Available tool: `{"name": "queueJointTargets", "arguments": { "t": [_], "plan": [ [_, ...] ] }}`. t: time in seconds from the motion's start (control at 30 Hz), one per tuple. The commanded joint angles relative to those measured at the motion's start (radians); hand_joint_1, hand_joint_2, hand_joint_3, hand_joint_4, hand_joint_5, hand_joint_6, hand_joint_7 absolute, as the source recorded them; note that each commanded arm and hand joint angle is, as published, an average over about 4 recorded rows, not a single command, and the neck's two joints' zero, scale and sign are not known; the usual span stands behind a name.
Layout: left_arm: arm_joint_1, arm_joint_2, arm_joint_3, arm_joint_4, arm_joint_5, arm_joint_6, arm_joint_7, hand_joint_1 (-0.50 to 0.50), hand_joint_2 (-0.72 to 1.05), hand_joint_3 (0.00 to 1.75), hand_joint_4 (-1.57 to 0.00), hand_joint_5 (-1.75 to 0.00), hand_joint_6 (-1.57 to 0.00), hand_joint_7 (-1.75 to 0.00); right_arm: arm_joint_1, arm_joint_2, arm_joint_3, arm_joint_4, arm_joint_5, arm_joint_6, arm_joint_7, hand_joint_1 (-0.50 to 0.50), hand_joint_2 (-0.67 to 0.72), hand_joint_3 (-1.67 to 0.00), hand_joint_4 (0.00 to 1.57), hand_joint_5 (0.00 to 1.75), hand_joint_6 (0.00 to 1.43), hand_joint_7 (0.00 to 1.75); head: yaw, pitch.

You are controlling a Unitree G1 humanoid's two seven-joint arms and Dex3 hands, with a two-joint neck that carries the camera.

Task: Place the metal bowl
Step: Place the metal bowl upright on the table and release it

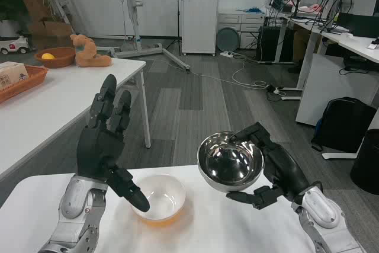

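My right hand point(278, 170) grips a shiny metal bowl point(231, 161) by its right rim and underside, holding it tilted in the air above the far edge of the white table point(237, 229). A white bowl point(159, 197) with an orange underside rests on the table just left of the metal bowl and lower. My left hand point(109, 146) is raised over the table's left part with its fingers spread upward, holding nothing; its thumb reaches over the white bowl's near left rim.
A second white table point(65, 99) stands at the left with a woven tray point(21, 81), a brown bowl with a yellow fruit point(54, 57) and a stuffed toy point(89, 51). Beyond lie grey floor, desks, cables and a black backpack point(346, 122).
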Motion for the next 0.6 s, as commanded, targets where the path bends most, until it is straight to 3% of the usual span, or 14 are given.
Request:
{"name": "queueJointTargets", "arguments": {
  "t": [0.03, 0.6],
  "plan": [
    [0.014, 0.005, 0.005, -0.019, 0.004, 0.011, -0.006, -0.5, -0.64, 0.03, 0.0, 0.0, 0.0, 0.0, -0.012, 0.024, 0.03, -0.003, 0.041, -0.026, -0.017, -0.29, -0.48, -0.9, 1.57, 1.65, 1.37, 1.4, -0.025, -0.005],
    [0.015, 0.003, 0.002, -0.02, 0.005, 0.011, -0.006, -0.5, -0.64, 0.0, 0.0, 0.0, 0.0, 0.0, -0.012, 0.023, 0.035, 0.006, 0.05, -0.036, -0.017, -0.29, -0.48, -0.93, 1.57, 1.65, 1.37, 1.4, -0.022, 0.0]
  ]
}}
